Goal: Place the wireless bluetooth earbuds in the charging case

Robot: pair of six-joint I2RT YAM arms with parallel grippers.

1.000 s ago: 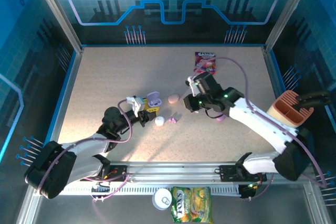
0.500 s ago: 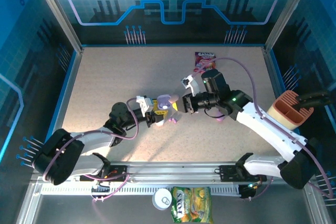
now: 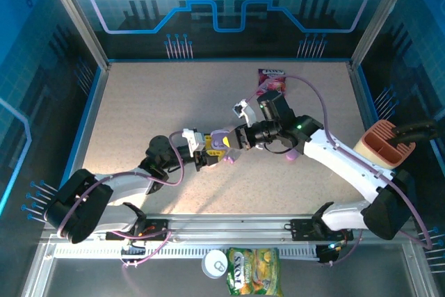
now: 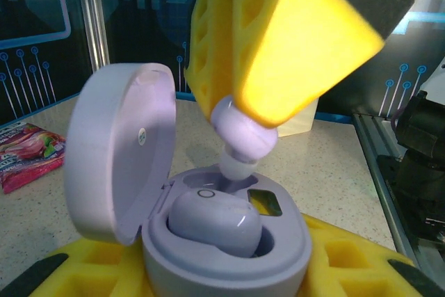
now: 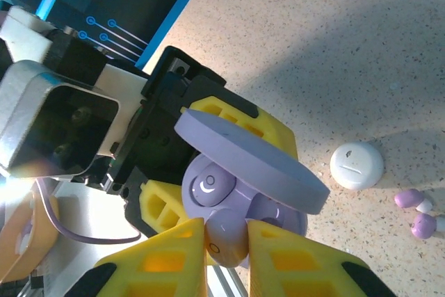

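My left gripper [image 3: 207,151] is shut on the base of a lilac charging case [image 4: 222,259], holding it above the table with the lid [image 4: 117,151] swung open. One lilac earbud [image 4: 212,222] sits in the case's near socket. My right gripper [image 5: 227,241] is shut on a second lilac earbud [image 5: 226,236], pinched between the yellow fingers [image 4: 292,39]. That bud's white tip [image 4: 236,166] hangs just over the empty socket [image 4: 201,180]. In the top view both grippers meet at the case [image 3: 220,137] in mid-table.
A white round case [image 5: 356,165] and two tiny purple buds [image 5: 416,215] lie on the table under the right wrist. A pink snack packet [image 3: 271,81] lies at the back. A terracotta holder [image 3: 384,142] stands at the right edge. A can [image 3: 217,263] and green bag [image 3: 254,271] lie beyond the front rail.
The left gripper has carried the open case a little rightward. The right gripper has moved left with its earbud until it stands over the case.
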